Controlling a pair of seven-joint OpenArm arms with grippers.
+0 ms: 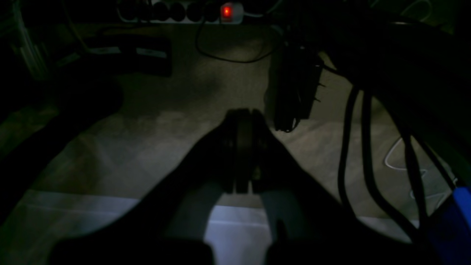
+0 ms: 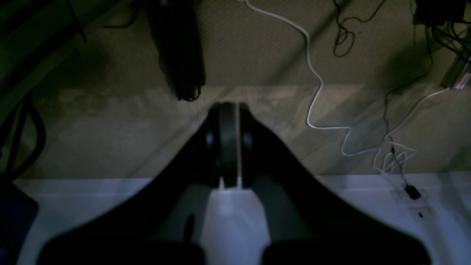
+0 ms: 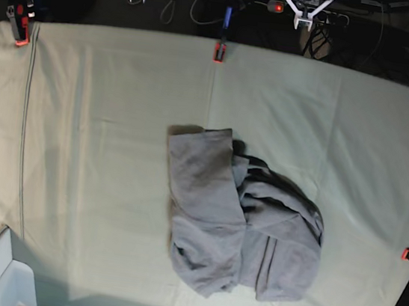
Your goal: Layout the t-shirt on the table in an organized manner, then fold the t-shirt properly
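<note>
Grey cotton, soft and limp — the t-shirt [image 3: 237,218] lies crumpled mid-table [image 3: 104,110], likely light and best pinched at a hem or shoulder edge. Beyond, both arms hang off the table over the floor: left gripper [image 1: 243,151] and right gripper [image 2: 230,145] pressed together, empty.

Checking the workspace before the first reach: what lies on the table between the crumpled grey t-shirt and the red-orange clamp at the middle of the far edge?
Nothing: in the base view only bare pale green cloth separates the grey t-shirt from the red-orange clamp.
</note>
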